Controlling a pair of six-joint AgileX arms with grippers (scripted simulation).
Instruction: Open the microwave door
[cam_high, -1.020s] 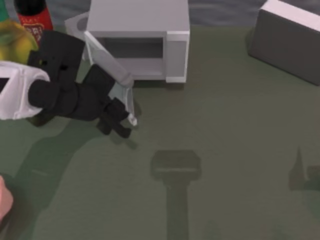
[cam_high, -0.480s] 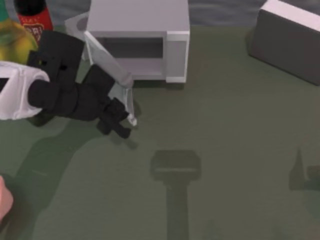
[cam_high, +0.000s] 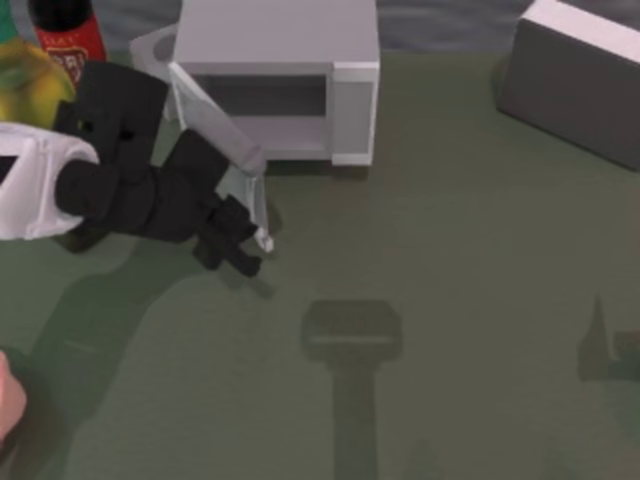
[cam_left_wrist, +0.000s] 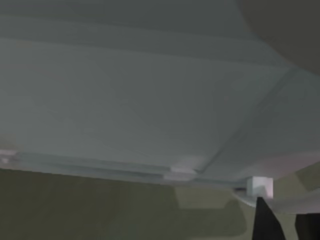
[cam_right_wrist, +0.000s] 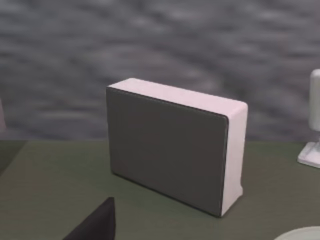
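Observation:
The microwave (cam_high: 275, 35) stands at the table's back, left of centre, and its cavity shows. The microwave door (cam_high: 215, 120) is swung out to the left front, hinged at the left. My left gripper (cam_high: 245, 250) is at the door's free end, shut on the handle edge. In the left wrist view the door (cam_left_wrist: 125, 100) fills most of the picture. There the dark fingers (cam_left_wrist: 265, 222) sit just under a small white block on the door's edge. Of my right gripper (cam_right_wrist: 95, 227) only a dark sliver shows, in the right wrist view; it is outside the top view.
A grey-and-white box (cam_high: 575, 85) stands at the back right, also in the right wrist view (cam_right_wrist: 170, 150). A red-labelled bottle (cam_high: 68, 35) and a yellow-green object (cam_high: 25, 80) stand at the back left, behind my left arm. A white object (cam_right_wrist: 312, 125) stands beside the box.

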